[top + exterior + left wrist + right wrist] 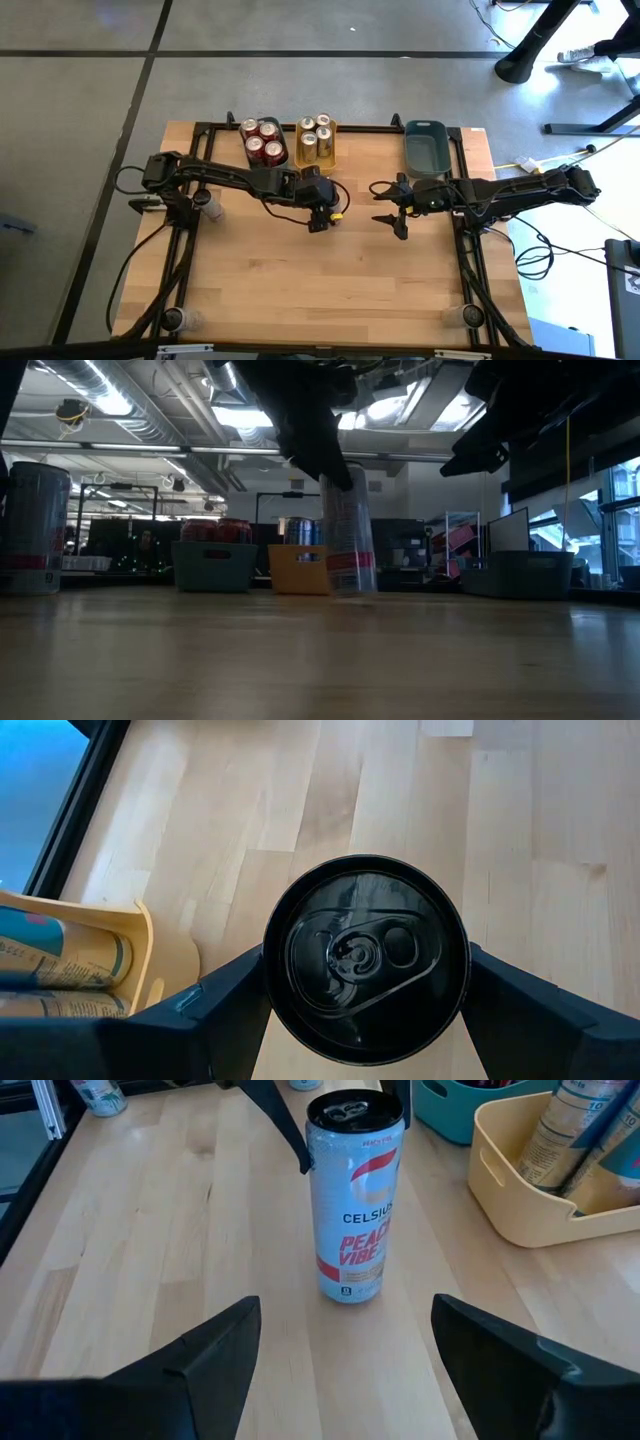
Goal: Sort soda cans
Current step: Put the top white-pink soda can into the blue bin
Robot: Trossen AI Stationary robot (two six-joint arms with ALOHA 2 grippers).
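Note:
A white soda can (355,1210) with a dark top (365,960) stands near the table's middle, and my left gripper (322,215) is shut on it. My right gripper (388,210) hangs open a little to the can's right, facing it, with nothing between its fingers (210,1360). Red cans stand in the teal tray (263,143) and gold cans in the yellow tray (315,140) at the far edge. Another pale can (210,207) stands on its base at the table's left. My left gripper pinches the white can between its two fingers (225,1000), one on each side of the can's upper wall (312,1150), just below the rim. The fingers slant down from the table's left. The can is about upright, its base (350,1292) on the table.
A grey-blue tray (425,150) stands at the far right, with nothing showing in it. Black frame rails (470,260) run along the table's left and right sides. Bare wood (320,290) lies between the grippers and the near edge.

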